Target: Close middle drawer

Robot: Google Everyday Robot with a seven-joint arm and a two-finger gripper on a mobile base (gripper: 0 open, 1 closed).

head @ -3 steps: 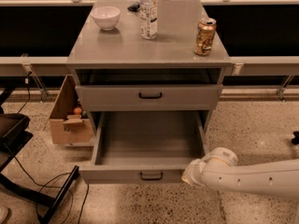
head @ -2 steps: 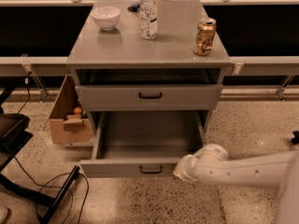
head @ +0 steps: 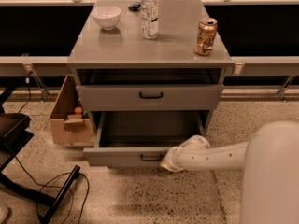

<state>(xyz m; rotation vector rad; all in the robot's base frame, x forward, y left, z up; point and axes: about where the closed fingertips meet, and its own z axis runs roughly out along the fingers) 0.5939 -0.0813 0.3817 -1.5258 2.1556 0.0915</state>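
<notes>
Camera view. Gripper (head: 167, 164): whether its tips are parted or together cannot be determined, as the white wrist housing hides them. The gripper sits low at the cabinet's (head: 149, 55) front, against the right part of the middle drawer's (head: 114, 157) face and just right of the small black loop handle (head: 152, 157). The white arm (head: 219, 155) reaches in from the cabinet's right side, nearly level with the floor.

The middle drawer stands pulled out from the cabinet, with its grey tray exposed and nothing seen in it. Above it in the cabinet, the taller-fronted drawer (head: 107, 97) is flush and closed.

On the cabinet top there is a white bowl (head: 106, 17) at the rear left. A clear bottle (head: 149, 13) stands upright near the rear centre, and a gold can (head: 206, 36) stands upright toward the right edge.

A cardboard box (head: 70, 122) stands on the floor just beside the cabinet's left side, with small items inside. Black cable (head: 56, 183) lies on the floor to the cabinet's front left.
</notes>
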